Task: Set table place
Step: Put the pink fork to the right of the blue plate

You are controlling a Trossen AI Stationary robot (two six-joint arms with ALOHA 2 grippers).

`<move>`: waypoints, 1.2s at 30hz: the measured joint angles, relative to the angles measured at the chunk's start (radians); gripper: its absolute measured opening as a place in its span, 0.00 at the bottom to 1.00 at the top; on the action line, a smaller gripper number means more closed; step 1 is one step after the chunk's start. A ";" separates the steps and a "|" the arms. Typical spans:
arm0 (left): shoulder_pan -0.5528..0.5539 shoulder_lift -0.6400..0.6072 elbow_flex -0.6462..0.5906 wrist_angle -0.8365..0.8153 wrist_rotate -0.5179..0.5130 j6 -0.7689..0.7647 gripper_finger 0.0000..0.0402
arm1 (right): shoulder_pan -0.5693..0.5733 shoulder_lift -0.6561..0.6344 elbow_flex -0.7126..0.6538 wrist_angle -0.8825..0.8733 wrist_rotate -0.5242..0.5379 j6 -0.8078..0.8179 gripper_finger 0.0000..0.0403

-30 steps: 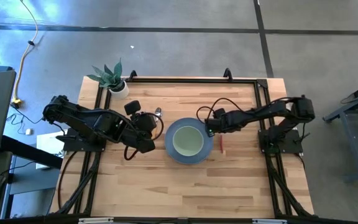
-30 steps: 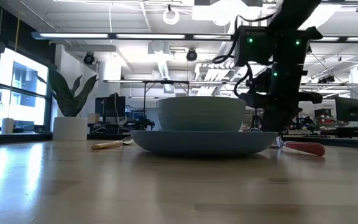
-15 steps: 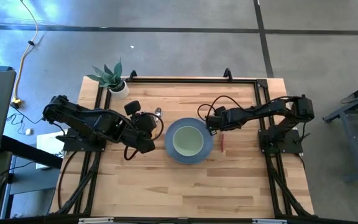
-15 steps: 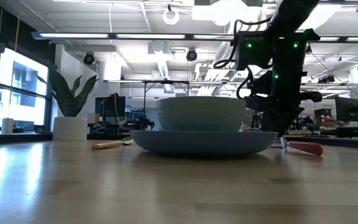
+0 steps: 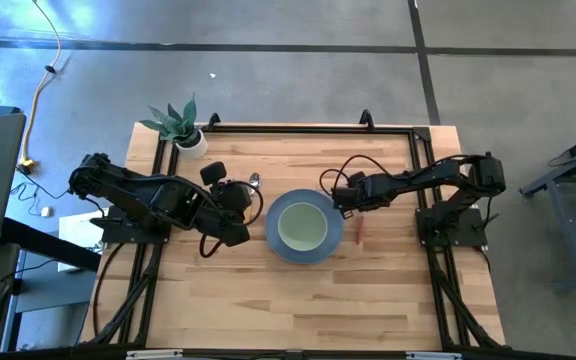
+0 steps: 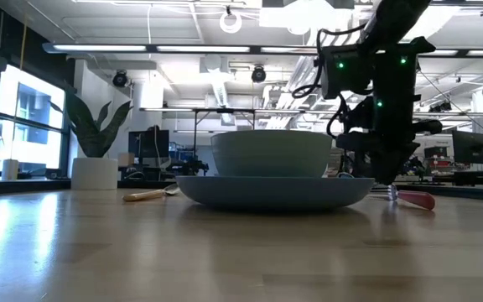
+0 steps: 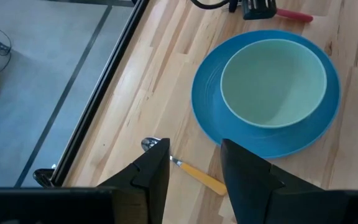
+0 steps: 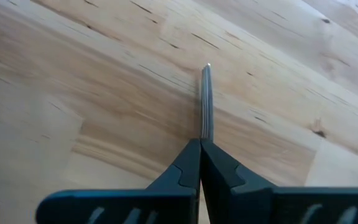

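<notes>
A pale green bowl (image 5: 301, 226) stands on a blue plate (image 5: 281, 246) in the middle of the light-wood table (image 5: 388, 300). My right gripper (image 5: 342, 207) is just right of the plate, down at the table, shut on a utensil with a red handle (image 5: 359, 230). The utensil's thin metal end (image 8: 205, 99) sticks out past the fingers. My left gripper (image 5: 250, 203) is open above the table, left of the plate. A spoon with a yellow handle (image 7: 190, 172) lies on the table below its fingers. My right gripper pinches the utensil's metal part (image 8: 203, 134) between its two shut fingers, which lie along it. The metal tip (image 8: 207, 66) points out ahead of the fingers, close over the wood. The red handle (image 6: 414, 199) lies low at the table, behind the gripper (image 6: 388, 180).
A potted plant (image 5: 180, 125) stands at the table's far left corner. A black frame (image 5: 308, 128) edges the table. Bare wood lies on the near side of the plate and right of the red handle.
My right gripper has gone a little toward the table's right edge, away from the plate, still shut. The red-handled utensil has slid along the table with it.
</notes>
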 joint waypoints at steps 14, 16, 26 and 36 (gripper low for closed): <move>0.000 0.000 0.000 0.003 0.000 0.000 0.32 | 0.058 -0.038 0.002 0.071 -0.005 0.036 0.00; 0.000 0.000 0.000 0.003 0.000 0.000 0.32 | 0.062 -0.038 0.001 0.011 0.000 0.057 0.00; -0.001 0.000 0.000 0.003 0.003 0.002 0.32 | 0.026 -0.040 -0.025 0.079 0.056 0.053 0.00; 0.000 0.000 0.000 0.003 0.018 0.000 0.32 | 0.042 -0.086 -0.180 0.211 -0.004 0.142 0.00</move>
